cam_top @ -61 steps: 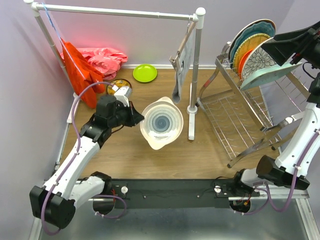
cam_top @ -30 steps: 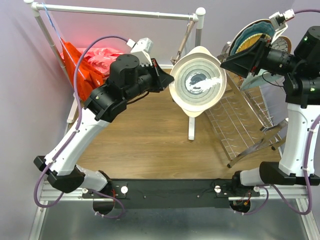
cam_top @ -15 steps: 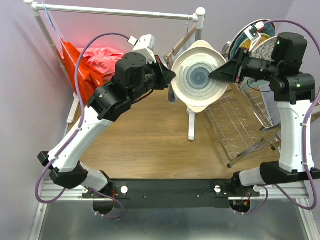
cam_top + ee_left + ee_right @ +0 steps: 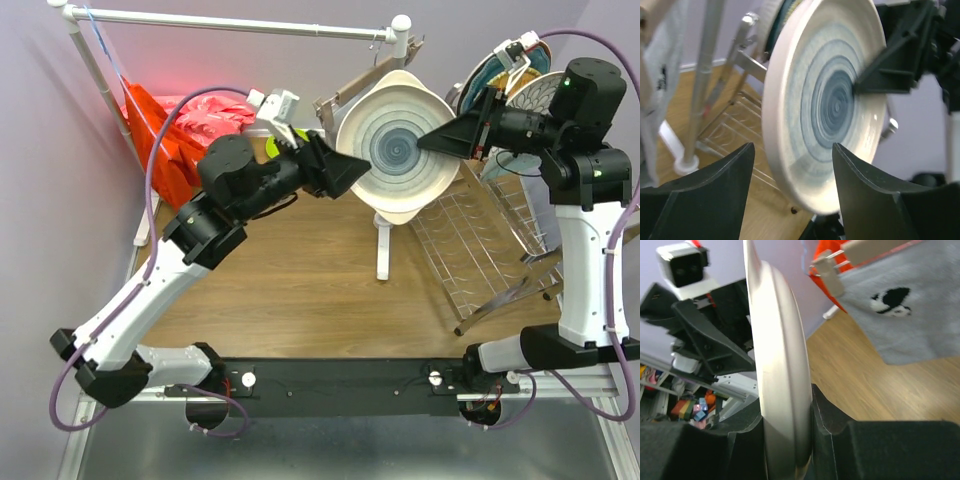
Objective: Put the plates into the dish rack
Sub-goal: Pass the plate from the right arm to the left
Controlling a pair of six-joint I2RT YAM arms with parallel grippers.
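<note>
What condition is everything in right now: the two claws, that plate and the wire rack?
white ringed plate: on edge in mid-air.
right gripper: shut on that plate.
left gripper: open, holding nothing.
dish rack: unfolded, several plates standing at its far end.

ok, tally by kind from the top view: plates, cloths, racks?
Plates: 6 visible (white ringed plate in the right tool; teal, yellow, floral, mint green in the dish rack; lime green, mostly hidden); others may be hidden
Cloths: 3 (red, pink, grey)
Racks: 2 (dish rack, white rail)
Total: 11
</note>
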